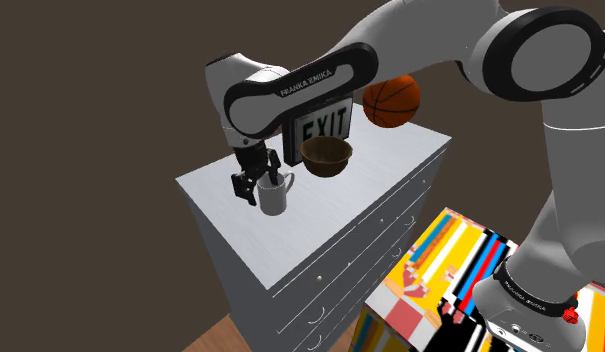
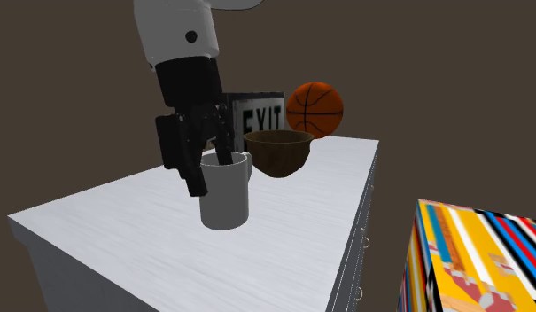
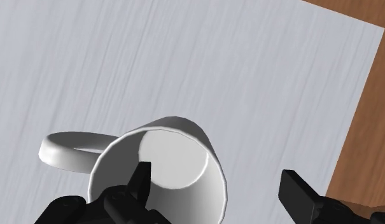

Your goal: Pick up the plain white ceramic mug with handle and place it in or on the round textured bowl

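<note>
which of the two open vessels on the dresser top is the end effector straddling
The white mug, the one with a handle: the open end effector has one finger dipped inside its rim. The brown bowl stands apart, untouched.

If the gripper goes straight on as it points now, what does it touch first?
The gripper probably meets the mug: one finger points at its inner bottom, the other outside at the dresser top.
</note>
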Robot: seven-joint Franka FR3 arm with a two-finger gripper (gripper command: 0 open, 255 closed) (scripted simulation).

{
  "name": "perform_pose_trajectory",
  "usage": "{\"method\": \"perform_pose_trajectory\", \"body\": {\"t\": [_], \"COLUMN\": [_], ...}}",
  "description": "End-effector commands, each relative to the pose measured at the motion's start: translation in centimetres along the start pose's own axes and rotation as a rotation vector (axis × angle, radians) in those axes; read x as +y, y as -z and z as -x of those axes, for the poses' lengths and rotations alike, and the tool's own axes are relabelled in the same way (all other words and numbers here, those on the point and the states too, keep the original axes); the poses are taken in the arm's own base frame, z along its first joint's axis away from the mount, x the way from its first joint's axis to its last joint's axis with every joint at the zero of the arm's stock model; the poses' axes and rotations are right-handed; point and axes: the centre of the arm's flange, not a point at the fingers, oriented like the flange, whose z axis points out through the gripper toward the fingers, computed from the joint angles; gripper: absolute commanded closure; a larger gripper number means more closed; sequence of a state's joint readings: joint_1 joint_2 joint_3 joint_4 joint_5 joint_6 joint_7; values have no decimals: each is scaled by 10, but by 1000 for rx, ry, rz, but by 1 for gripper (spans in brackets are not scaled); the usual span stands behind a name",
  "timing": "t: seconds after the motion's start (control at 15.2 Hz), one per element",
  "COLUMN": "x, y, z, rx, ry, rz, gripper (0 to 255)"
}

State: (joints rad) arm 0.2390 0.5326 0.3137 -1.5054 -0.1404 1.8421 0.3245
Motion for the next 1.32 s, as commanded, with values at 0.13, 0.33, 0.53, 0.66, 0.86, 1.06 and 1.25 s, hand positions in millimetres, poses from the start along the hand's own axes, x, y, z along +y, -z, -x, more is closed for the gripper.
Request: {"method": "perform_pose_trajectory", "body": {"t": [0.13,0.33,0.53,0.66,0.86,1.06,1.25], "x": [-1,-1,-1,-1,-1,-1,0], "y": [-8,-8,-8,-8,-8,-8,2], "z": [0,0,0,0,0,0,2], "rx": [0,0,0,0,0,0,0], "ry": [0,0,0,0,0,0,0], "rz": [0,0,0,0,0,0,0], "gripper": [0,0,255,255,255,255,255]}}
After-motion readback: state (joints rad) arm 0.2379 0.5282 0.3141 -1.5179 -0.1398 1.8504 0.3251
